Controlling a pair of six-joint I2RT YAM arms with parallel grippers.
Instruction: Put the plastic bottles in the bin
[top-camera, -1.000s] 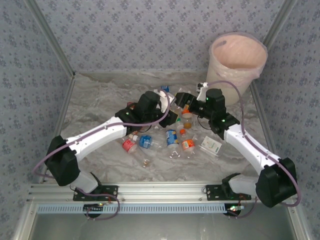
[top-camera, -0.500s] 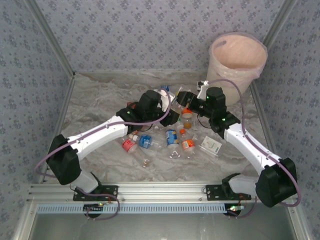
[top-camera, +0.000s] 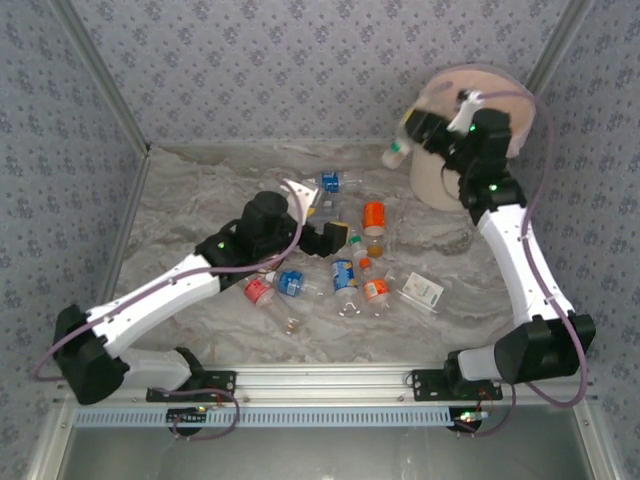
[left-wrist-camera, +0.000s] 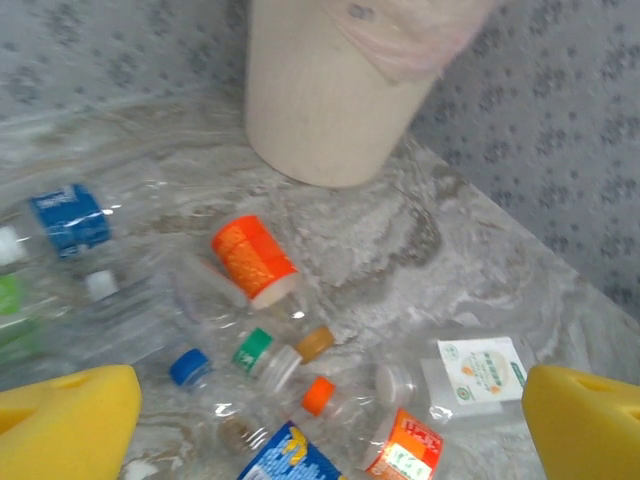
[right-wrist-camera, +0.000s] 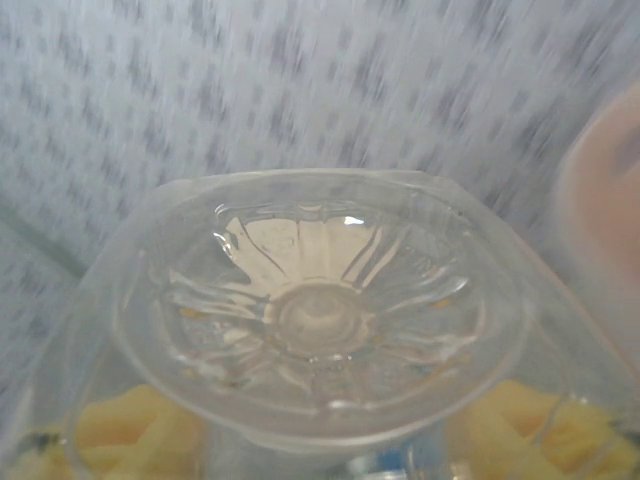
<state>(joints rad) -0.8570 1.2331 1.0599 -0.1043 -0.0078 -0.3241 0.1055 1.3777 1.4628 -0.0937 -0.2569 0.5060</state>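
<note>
Step in hand: carrying one bottle to the bin; by my reading the pickup is finished and the drop is not yet made.
Held bottle: a clear held bottle with a pale cap, tilted cap-down to the left; the right wrist view looks straight at its ribbed base.
Right jaws: clamped on that bottle, yellow pads pressing on both sides.
Bin: the bin stands at the far right corner of the surface, pink liner folded over its rim.
Bottle versus bin: the bottle hangs just outside the bin's left rim, at about rim height, not over the opening.
Right arm pose: the right arm stretches up and forward, wrist bent leftward at the bin's near-left edge.
Next move calls for: shifting the wrist right and back until the bottle is clearly above the liner, then letting go; released here, it would likely fall outside.
Left jaws: spread wide and empty, hovering well above the pile.
Left arm pose: the left arm lies long, reaching toward the middle of the surface.
Remaining plastic bottles: plastic bottles lie scattered mid-surface, among them an orange-labelled bottle on its side.
Other bottle: a clear one with a white label lies to the right of the pile.
</note>
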